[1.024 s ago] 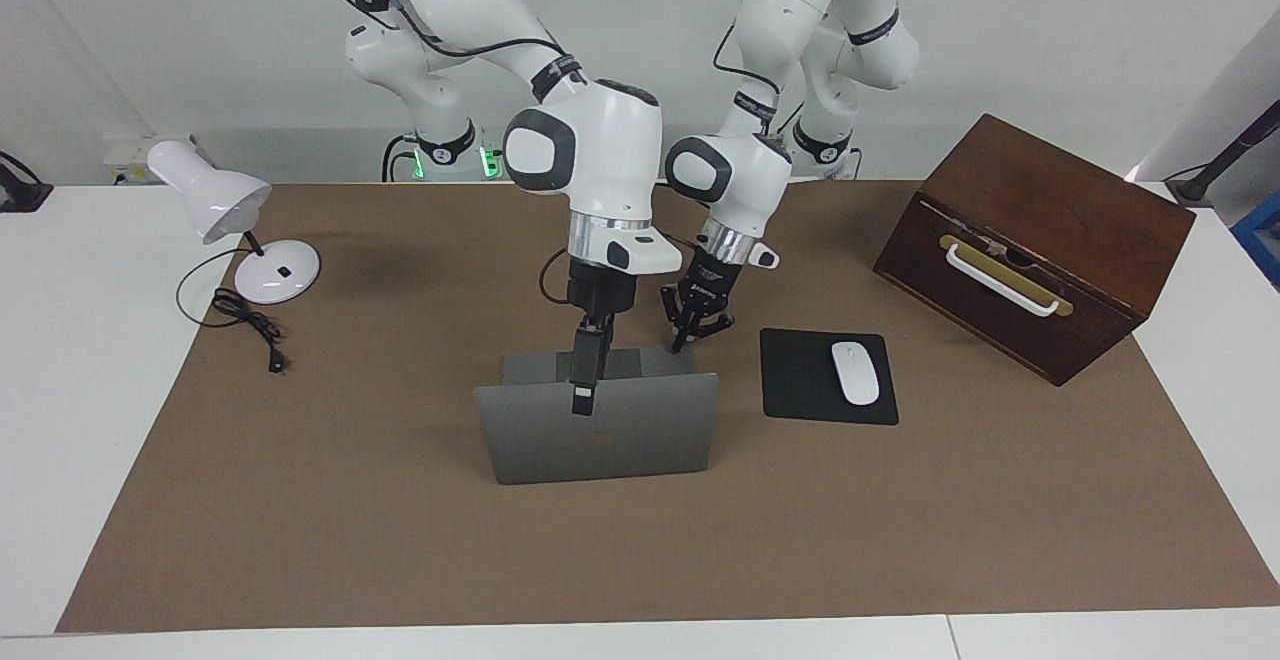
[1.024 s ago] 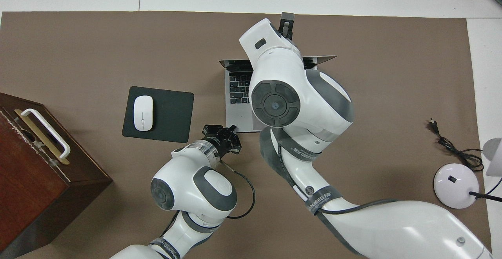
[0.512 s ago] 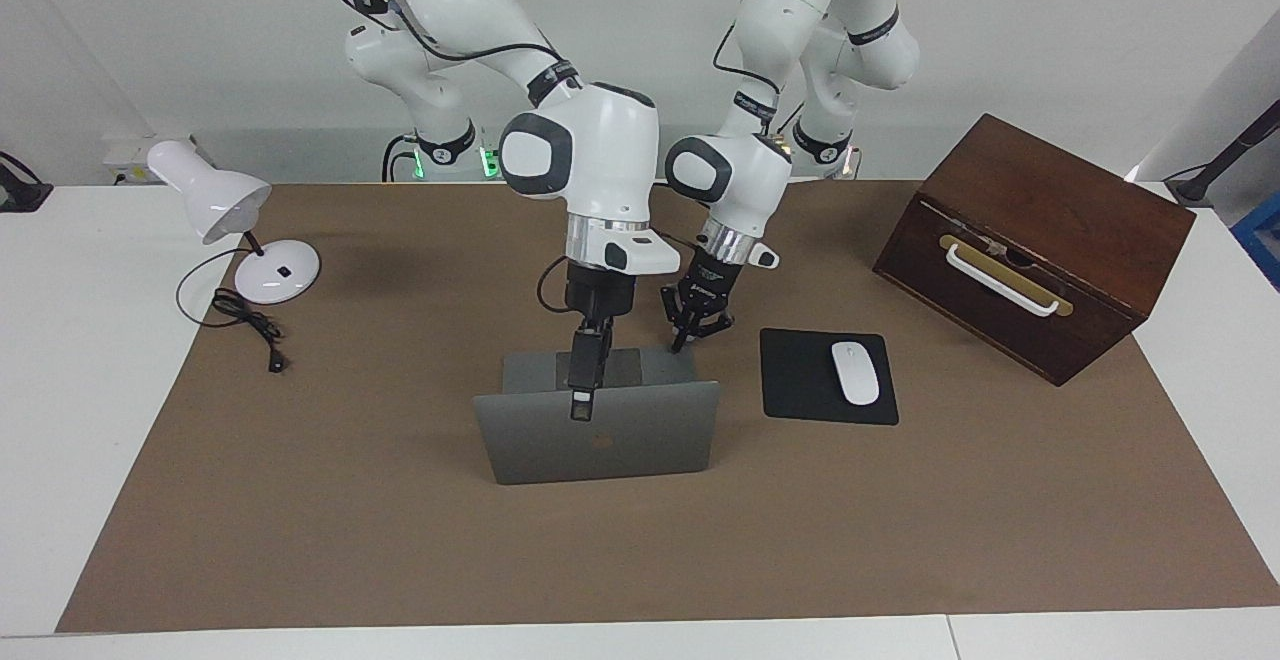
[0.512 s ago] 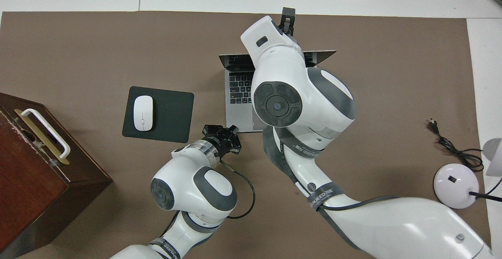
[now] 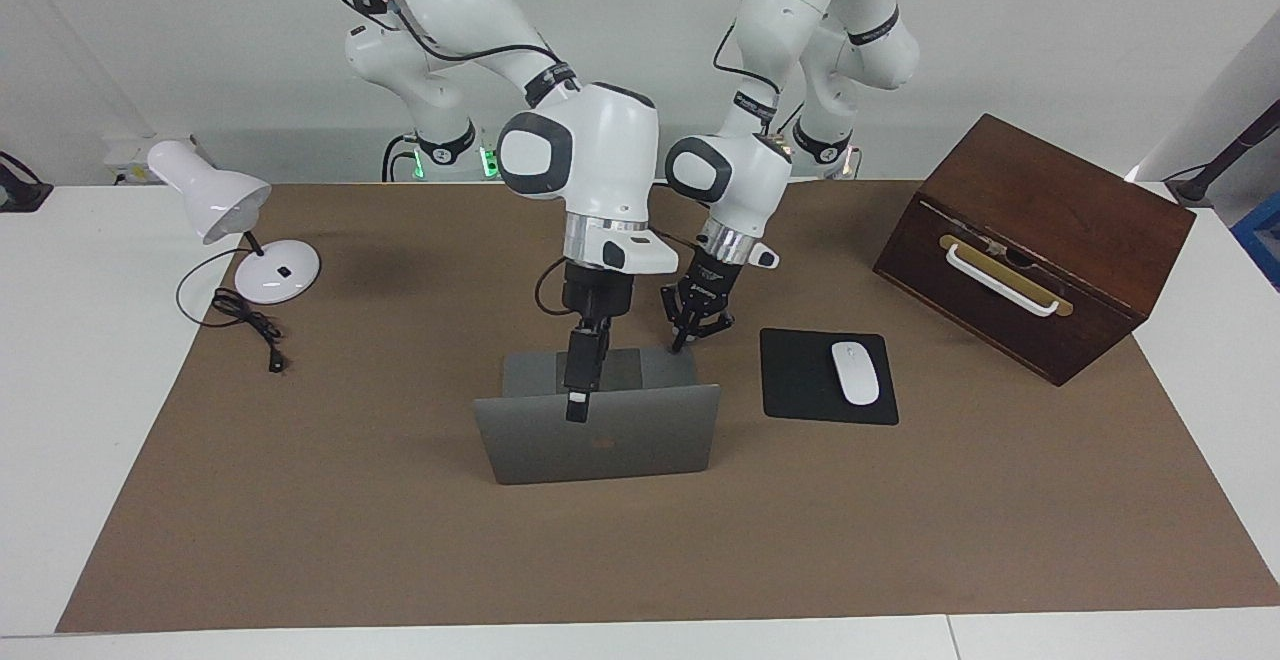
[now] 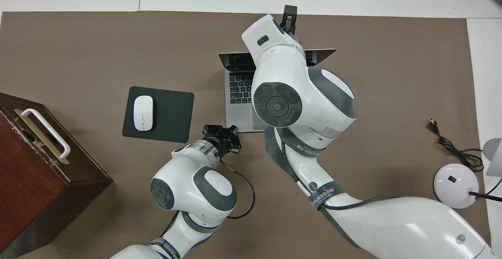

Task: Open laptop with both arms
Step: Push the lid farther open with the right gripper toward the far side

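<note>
The silver-grey laptop point(image 5: 640, 435) stands open in the middle of the brown mat, its lid nearly upright and its keyboard point(image 6: 239, 88) facing the robots. My right gripper point(image 5: 577, 402) reaches down from above and is open at the top edge of the lid, one finger lying over the lid's outer face; in the overhead view the right gripper point(image 6: 290, 15) pokes out past its big white wrist. My left gripper point(image 5: 683, 343) is shut, its tips pressed down at the corner of the laptop base nearest the robots, toward the left arm's end; it also shows as the left gripper point(image 6: 232, 129).
A black mouse pad point(image 5: 805, 385) with a white mouse point(image 5: 855, 372) lies beside the laptop toward the left arm's end. A dark wooden box point(image 5: 1030, 240) stands beside the pad. A white desk lamp point(image 5: 225, 205) and its cable point(image 5: 250, 325) sit toward the right arm's end.
The right gripper has pushed the lid's top edge a little farther away from the robots, so the lid leans further open. The left gripper has stayed at the base corner.
</note>
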Available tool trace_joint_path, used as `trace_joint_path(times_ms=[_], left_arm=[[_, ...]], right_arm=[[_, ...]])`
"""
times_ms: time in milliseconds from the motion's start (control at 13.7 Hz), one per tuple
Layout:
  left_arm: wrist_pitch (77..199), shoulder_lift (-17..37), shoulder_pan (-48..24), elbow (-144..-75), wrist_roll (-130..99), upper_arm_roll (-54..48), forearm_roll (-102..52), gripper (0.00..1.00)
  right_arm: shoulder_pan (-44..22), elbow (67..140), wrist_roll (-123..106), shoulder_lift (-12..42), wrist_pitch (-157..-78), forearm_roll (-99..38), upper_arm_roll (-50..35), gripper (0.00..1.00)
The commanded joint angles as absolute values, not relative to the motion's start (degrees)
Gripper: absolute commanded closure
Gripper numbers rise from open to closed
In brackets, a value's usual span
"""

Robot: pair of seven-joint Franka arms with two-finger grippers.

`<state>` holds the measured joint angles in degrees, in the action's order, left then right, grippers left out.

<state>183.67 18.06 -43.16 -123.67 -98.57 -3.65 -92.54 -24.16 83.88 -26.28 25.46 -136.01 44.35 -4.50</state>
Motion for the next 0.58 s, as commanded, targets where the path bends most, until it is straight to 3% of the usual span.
trace_joint_path(times_ms=[0, 512], left_arm=[[184.8, 23.4, -43.8, -122.9, -98.9, -2.9, -92.5, 1.00], [184.8, 23.4, -43.8, -122.9, -98.9, -2.9, -92.5, 1.00]], right_arm=[[-23.5, 82.3, -24.7, 26.6, -137.1, 46.8, -4.8, 0.00], [-23.5, 82.0, -24.2, 26.5, -135.0, 47.6, -5.1, 0.00]])
